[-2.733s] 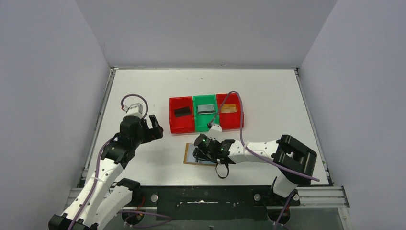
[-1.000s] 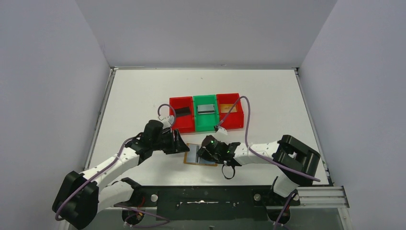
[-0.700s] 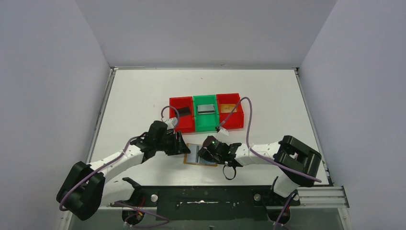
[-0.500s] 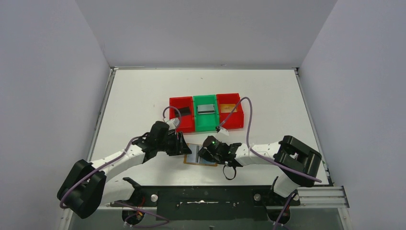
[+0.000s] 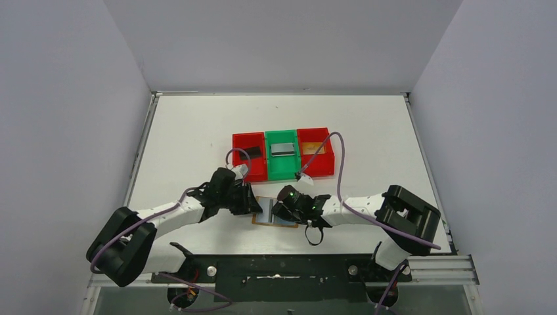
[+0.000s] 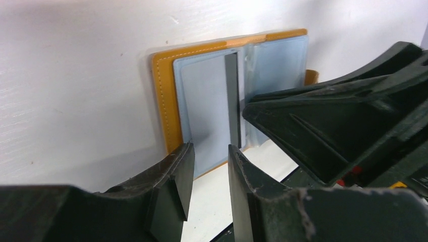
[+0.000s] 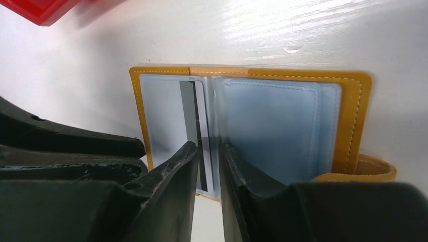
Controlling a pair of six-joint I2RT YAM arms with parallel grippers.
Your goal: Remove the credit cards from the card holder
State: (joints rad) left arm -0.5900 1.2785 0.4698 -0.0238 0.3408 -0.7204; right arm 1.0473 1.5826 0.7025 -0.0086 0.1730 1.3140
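Orange-tan card holder (image 5: 263, 212), open flat on the white surface (image 5: 197, 131) at 6 o'clock from the green bin (image 5: 282, 169); one striped card (image 7: 192, 113) sits in its 9 o'clock panel, and the 3 o'clock panel looks empty. Dark card (image 5: 249, 152), grey card (image 5: 283, 149) and tan card (image 5: 314, 149) lie one per bin, so extraction appears nearly complete, with one card outstanding. Left hand (image 6: 209, 151), at the holder's 9 o'clock edge, has its fingers narrowly parted on nothing; right hand (image 7: 208, 148), entering from 3 o'clock, has its fingers nearly together astride the striped card, and whether it pinches cannot be told.

Stitched, matt card holder (image 7: 356, 121) — perhaps leather — with glossy plastic panels (image 7: 272, 131).
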